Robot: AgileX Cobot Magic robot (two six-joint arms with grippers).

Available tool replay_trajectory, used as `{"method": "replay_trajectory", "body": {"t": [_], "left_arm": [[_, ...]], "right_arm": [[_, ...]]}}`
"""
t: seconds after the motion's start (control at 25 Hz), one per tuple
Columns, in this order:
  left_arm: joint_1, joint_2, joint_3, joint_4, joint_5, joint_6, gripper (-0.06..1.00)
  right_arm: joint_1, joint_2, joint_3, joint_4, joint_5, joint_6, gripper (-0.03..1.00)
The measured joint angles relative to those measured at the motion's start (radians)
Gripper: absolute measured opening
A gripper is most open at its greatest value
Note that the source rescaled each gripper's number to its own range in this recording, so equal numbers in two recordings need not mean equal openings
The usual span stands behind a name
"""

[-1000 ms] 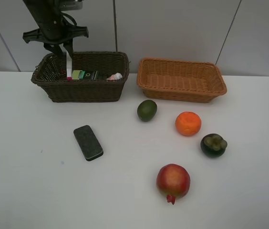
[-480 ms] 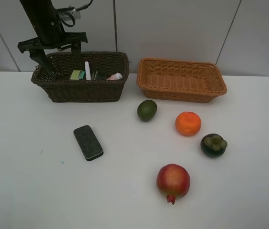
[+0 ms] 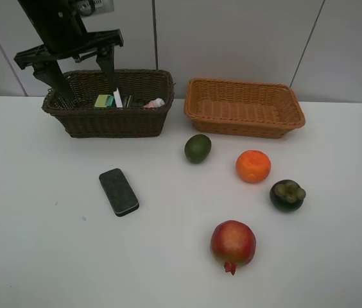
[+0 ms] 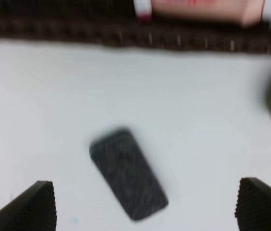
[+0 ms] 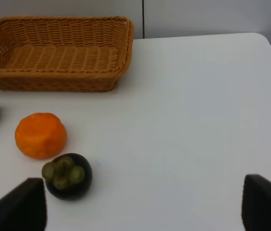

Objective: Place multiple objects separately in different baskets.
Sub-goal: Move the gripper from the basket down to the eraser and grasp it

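Exterior high: my left gripper (image 3: pixel 90 94) hangs spread wide and empty over the dark brown basket (image 3: pixel 107 123)
White marker (image 3: pixel 118 98) lies inside it, black flat case (image 3: pixel 119 192) sits on the table (image 3: pixel 40 244); my right gripper (image 5: pixel 145 211) hangs part open and empty, out of this view

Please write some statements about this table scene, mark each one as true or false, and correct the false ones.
1. The orange lies in the light tan basket. False: it lies on the table, in front of that basket.
2. The black flat case lies on the table, outside both baskets. True.
3. The left gripper is shut on the white marker. False: its jaws stand open, and the marker rests in the dark brown basket.
4. The pomegranate lies on the table. True.
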Motion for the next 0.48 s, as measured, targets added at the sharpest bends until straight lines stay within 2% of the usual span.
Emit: {"method": "replay_trajectory", "body": {"t": [0.28,0.36,0.48], "left_arm": [[-0.189,-0.042,0.276,0.019,-0.014,-0.033,0.9],[-0.219,-0.043,0.351,0.025,-0.083,-0.062,0.9],[-0.223,-0.043,0.447,0.035,-0.215,-0.113,0.9]], "right_arm": [[0.0,0.0,0.0,0.0,0.0,0.0,0.71],[0.0,0.0,0.0,0.0,0.0,0.0,0.71],[0.0,0.0,0.0,0.0,0.0,0.0,0.71]]}}
